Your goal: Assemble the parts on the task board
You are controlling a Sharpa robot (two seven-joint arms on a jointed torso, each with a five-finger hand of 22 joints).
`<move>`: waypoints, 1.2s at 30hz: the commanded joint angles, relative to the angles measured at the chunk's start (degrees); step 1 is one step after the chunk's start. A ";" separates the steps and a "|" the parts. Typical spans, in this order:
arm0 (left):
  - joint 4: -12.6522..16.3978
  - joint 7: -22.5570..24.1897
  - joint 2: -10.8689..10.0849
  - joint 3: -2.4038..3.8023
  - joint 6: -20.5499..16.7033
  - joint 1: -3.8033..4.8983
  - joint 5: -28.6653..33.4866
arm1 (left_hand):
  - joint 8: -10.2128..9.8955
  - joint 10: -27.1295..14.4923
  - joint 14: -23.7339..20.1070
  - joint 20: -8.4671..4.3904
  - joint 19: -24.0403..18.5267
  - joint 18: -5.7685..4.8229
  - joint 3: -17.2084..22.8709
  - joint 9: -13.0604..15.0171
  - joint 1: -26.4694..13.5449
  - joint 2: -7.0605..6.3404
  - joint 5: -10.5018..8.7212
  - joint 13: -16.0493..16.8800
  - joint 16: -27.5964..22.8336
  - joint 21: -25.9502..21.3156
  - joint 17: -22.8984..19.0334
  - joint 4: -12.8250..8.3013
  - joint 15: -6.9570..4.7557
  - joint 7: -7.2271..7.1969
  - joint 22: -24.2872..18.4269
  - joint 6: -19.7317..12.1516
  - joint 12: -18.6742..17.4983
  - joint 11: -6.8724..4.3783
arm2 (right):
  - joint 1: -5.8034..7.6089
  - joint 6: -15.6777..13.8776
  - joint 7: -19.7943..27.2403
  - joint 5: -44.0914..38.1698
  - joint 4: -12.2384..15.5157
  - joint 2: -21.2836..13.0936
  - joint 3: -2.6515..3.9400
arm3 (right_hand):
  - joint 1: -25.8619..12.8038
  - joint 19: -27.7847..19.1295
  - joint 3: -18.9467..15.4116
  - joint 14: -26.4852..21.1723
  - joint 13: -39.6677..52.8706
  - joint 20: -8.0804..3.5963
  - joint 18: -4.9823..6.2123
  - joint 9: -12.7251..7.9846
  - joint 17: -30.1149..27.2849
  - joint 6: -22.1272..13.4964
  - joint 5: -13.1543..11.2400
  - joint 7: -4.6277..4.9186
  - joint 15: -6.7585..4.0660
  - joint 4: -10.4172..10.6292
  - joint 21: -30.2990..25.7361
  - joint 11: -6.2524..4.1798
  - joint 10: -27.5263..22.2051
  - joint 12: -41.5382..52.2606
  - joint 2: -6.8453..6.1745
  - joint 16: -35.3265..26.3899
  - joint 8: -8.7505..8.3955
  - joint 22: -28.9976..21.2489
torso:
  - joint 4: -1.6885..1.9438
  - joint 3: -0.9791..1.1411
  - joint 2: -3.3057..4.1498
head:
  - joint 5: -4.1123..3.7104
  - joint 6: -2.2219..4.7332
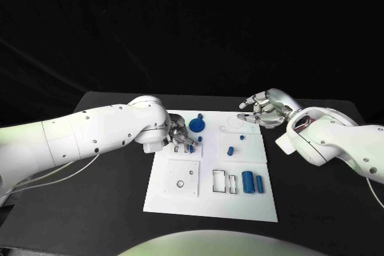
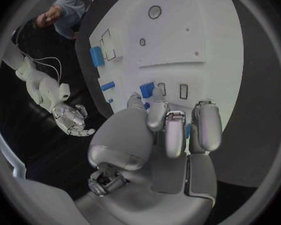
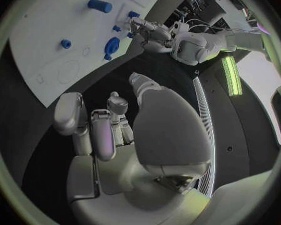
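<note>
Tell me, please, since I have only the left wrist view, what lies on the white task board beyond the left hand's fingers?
Observer: A blue round disc-shaped part lies on the white task board just past the left hand, near the far edge.
Operator: Is the right hand over the board?
Observer: The right hand hovers by the board's far right corner; its own wrist view shows the black table under its fingers.
Operator: Does it hold anything?
Observer: No, the right wrist view shows nothing between its fingers.
</note>
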 commanded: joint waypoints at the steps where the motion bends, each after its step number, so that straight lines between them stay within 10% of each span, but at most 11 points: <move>1: 0.12 0.36 0.10 0.01 1.00 0.09 0.18 | -0.14 -0.10 5.96 -0.17 0.22 -0.70 -1.66 0.35 0.84 -0.02 2.11 2.95 0.20 0.06 15.08 0.08 -0.51 -0.44 2.33 0.19 1.05 -0.43 | -0.07 0.58 -0.02 -0.65 -0.04 0.08 -0.01 | 0.45 0.30 0.22 1.62 -0.02 0.08 0.31 0.06 1.52 -0.28 0.17 -0.07 -0.18 -0.03 -0.35 0.01 0.49 0.40 -0.12 -0.12 0.27 3.35 | -0.03 0.03 -0.04 | 0.05 -0.04; 19: -0.23 0.31 0.49 0.01 1.58 0.09 0.90 | -0.87 -0.15 5.96 -0.50 0.24 -0.71 -1.42 1.18 3.63 0.07 11.05 3.01 0.20 -0.10 15.08 0.06 -0.83 -0.90 2.73 0.34 0.99 -0.82 | -0.21 0.52 0.04 -0.66 -0.33 0.24 -0.04 | 0.45 0.32 0.38 1.64 0.06 0.06 0.31 0.08 1.57 -0.34 0.58 -0.09 -0.20 -0.01 -0.40 0.00 0.64 0.56 -0.17 -0.11 0.50 3.34 | -0.05 0.05 0.00 | 0.07 -0.21; 33: -0.19 0.16 0.54 0.01 1.57 0.09 2.55 | -1.15 -0.29 5.96 -0.66 0.13 -0.68 -0.36 1.63 7.16 0.75 13.85 2.83 0.20 -0.29 15.08 -0.01 -1.01 -1.21 2.82 0.40 0.68 -1.05 | -0.45 0.68 0.04 -1.36 -0.80 0.54 -0.12 | 0.41 0.35 0.44 1.66 0.50 0.05 0.31 0.09 1.61 -0.36 0.75 -0.09 -0.21 0.01 -0.38 -0.01 1.01 0.96 -0.19 -0.09 0.61 3.35 | -0.02 0.06 0.03 | 0.02 -0.18; 36: -0.20 0.17 0.50 0.01 1.59 0.09 2.90 | -1.29 -0.35 5.96 -0.78 0.10 -0.68 0.92 1.90 9.14 1.19 12.09 2.76 0.20 -0.33 15.08 0.03 -1.11 -1.30 2.93 0.27 0.53 -1.15 | -0.48 0.71 0.04 -1.37 -0.86 0.61 -0.14 | 0.41 0.36 0.45 1.65 0.74 0.05 0.31 0.09 1.58 -0.36 0.76 -0.09 -0.21 0.01 -0.37 -0.01 1.19 1.16 -0.20 -0.11 0.61 3.35 | -0.02 0.06 0.01 | 0.03 -0.26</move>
